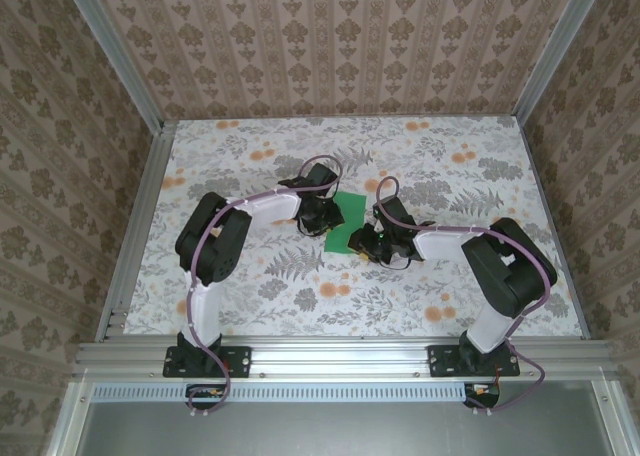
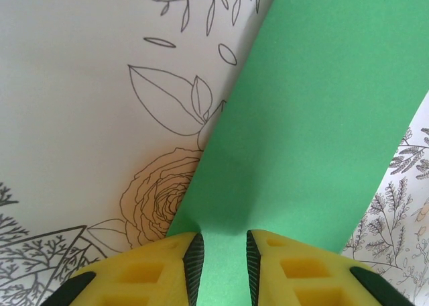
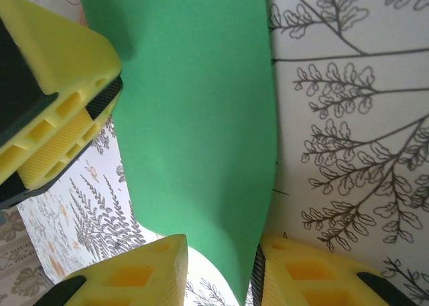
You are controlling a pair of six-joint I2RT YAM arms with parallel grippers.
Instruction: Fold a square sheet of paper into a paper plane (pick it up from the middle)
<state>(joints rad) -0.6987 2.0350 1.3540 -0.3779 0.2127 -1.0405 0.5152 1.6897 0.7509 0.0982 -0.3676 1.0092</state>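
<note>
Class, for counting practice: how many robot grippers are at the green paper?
2. The left gripper sits at the left side of the square sheet of paper, mid-table; the right gripper sits at its right side. None seems hidden.

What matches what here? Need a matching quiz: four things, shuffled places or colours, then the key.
Things:
1. sheet of paper
2. left gripper
3. right gripper
4. tabletop

Place or colour:
A. grey-and-orange floral print
B. at the sheet's left side in the top view
C. bright green, lying between the two grippers
D. at the sheet's right side in the top view

Pairs: 1-C, 2-B, 3-D, 4-A
</note>
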